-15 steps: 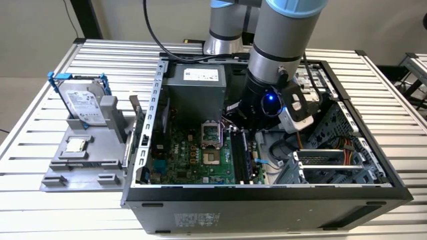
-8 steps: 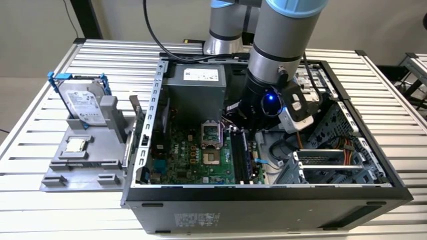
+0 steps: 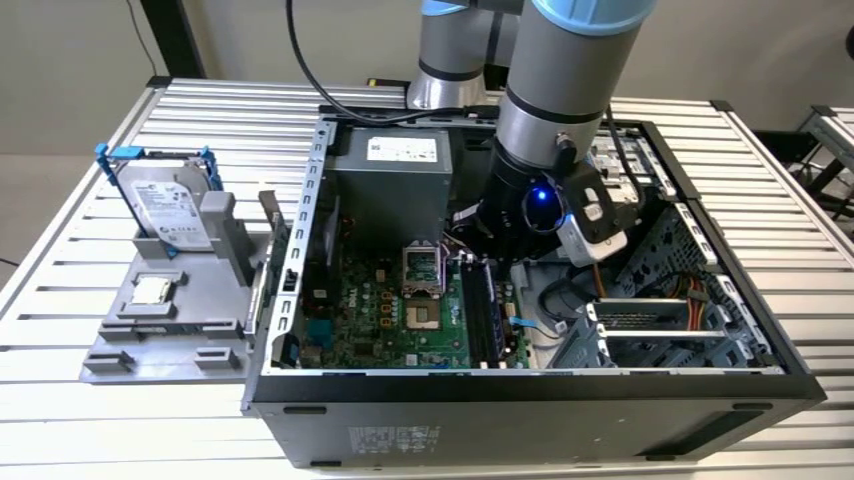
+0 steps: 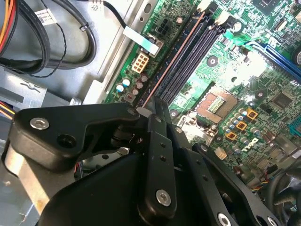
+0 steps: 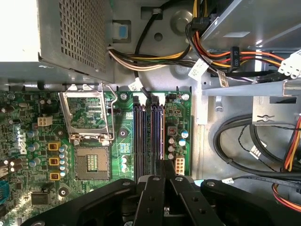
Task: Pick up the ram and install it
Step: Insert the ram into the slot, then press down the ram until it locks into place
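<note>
Inside the open computer case (image 3: 400, 395), the claw (image 5: 163, 165) grips the ram (image 4: 173, 59) edge-on, its fingers (image 4: 160, 117) closed, pressing it into a motherboard (image 5: 94, 122) slot.

Memory slots: four, parallel, just ahead of the gripper (image 5: 162, 162)
Processor sockets (image 5: 92, 160): one, beside the slots
Hard drives (image 3: 174, 205): one, outside the case
Orange square components: three, near the socket

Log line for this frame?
gripper: shut on ram | ram: on edge, in line with memory slots | site: inside PC case | seating: cannot tell
</note>
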